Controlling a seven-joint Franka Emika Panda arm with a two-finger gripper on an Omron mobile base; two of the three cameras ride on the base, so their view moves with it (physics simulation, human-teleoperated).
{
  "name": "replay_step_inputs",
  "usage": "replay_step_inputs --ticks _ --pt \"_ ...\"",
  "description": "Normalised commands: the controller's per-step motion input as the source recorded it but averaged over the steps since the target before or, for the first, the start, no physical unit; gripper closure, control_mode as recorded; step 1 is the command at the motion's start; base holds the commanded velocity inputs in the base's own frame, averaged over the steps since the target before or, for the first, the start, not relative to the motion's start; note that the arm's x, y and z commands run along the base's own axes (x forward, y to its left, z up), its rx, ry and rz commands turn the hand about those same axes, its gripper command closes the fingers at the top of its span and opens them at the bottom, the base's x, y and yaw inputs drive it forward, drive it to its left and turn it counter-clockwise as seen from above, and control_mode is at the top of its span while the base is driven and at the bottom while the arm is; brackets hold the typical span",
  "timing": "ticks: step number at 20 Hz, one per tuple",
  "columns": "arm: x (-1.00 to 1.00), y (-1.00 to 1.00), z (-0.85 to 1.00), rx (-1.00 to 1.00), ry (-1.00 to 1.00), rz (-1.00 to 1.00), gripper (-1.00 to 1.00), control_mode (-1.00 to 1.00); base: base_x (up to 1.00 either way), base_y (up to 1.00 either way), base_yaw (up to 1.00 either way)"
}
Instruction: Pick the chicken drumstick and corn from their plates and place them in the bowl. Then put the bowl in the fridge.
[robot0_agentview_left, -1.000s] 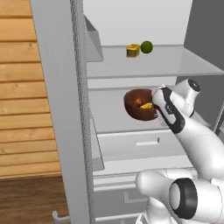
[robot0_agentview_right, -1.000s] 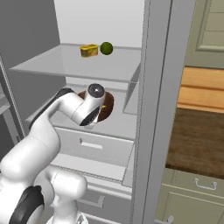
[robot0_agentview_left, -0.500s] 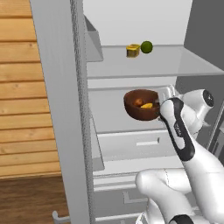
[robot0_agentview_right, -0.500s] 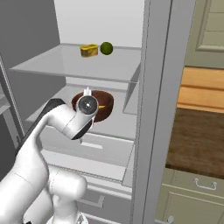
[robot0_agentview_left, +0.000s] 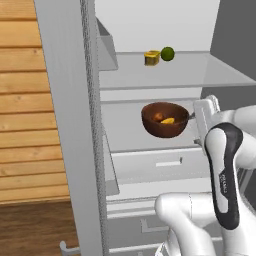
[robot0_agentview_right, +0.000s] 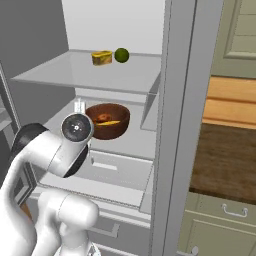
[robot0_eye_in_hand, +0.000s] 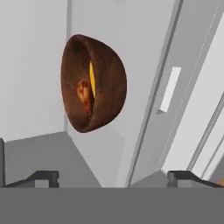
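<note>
Brown bowl (robot0_eye_in_hand: 94, 83) on the fridge (robot0_agentview_left: 150, 145) shelf, just ahead of the wide-spread, empty claw (robot0_eye_in_hand: 113, 177)

Franka arm: drew back at lower right of left base view, wrist bent forward. Gripper (robot0_eye_in_hand: 113, 177): jaws spread wide, empty, finger tips (robot0_eye_in_hand: 43, 176) at frame bottom.

Bowl (robot0_agentview_left: 164, 124) matt, wood-grained; fridge (robot0_agentview_left: 200, 75) shelves smooth, plastic-looking grey; corn (robot0_agentview_left: 168, 120) glossy.
</note>
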Motion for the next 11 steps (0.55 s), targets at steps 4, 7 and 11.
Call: replay_step_inputs --ticks 4,7,11 --pt "-1.00 0.10 0.13 -0.13 -0.09 0.11 -1.00 -1.00 0.00 0.00 0.00" --pt "-0.87 0.00 0.25 -0.07 -0.03 0.04 -1.00 -1.00 0.00 0.00 0.00" --pt "-0.49 0.00 0.78 -0.01 -0.13 0.00 -1.00 -1.00 0.00 0.00 0.00"
